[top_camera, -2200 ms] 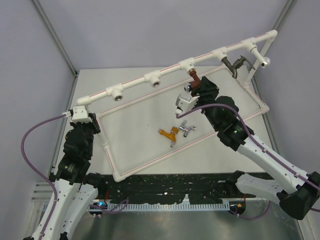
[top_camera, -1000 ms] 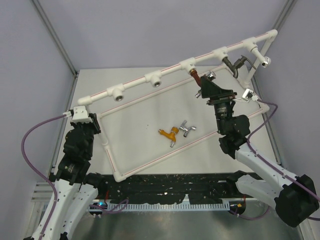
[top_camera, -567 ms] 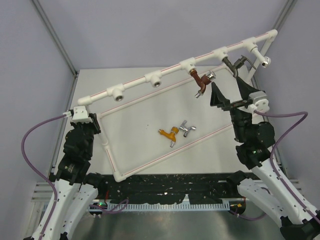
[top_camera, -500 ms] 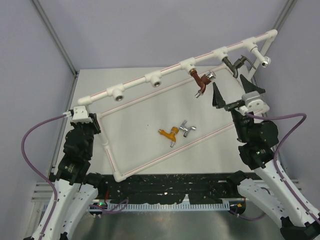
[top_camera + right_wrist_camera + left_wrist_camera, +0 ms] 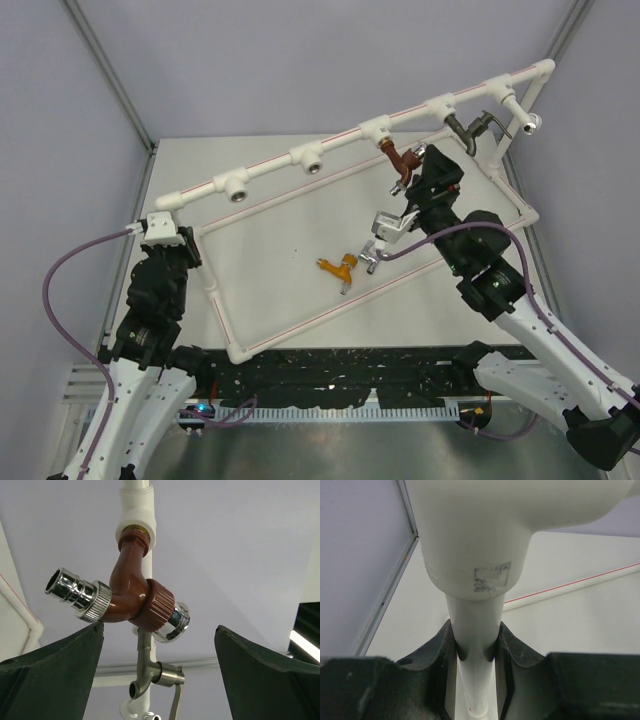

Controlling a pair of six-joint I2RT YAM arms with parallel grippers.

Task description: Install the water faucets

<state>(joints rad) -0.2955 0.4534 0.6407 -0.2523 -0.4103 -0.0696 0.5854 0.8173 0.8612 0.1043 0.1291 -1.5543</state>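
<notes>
A red-brown faucet [image 5: 400, 160] [image 5: 131, 598] hangs screwed into a T socket of the white pipe frame [image 5: 268, 170]. A dark grey faucet [image 5: 470, 128] [image 5: 154, 673] sits in the socket to its right. My right gripper [image 5: 428, 167] [image 5: 160, 626] is open just below the red-brown faucet, its fingers [image 5: 55, 655] on either side and not touching it. An orange faucet [image 5: 339, 267] and a silver faucet [image 5: 368, 263] lie loose on the table, the silver one partly under my right wrist. My left gripper [image 5: 180, 243] [image 5: 475, 640] is shut on the frame's pipe [image 5: 472, 622] at its left corner.
Two open T sockets [image 5: 310, 158] [image 5: 234, 187] sit on the top rail to the left. The frame's low rails [image 5: 330, 310] cross the table [image 5: 260, 250]. Grey walls stand behind and at both sides.
My right arm, which had pulled back to the right of the frame, has swung in again to the red-brown faucet, still open. The left arm has not moved.
</notes>
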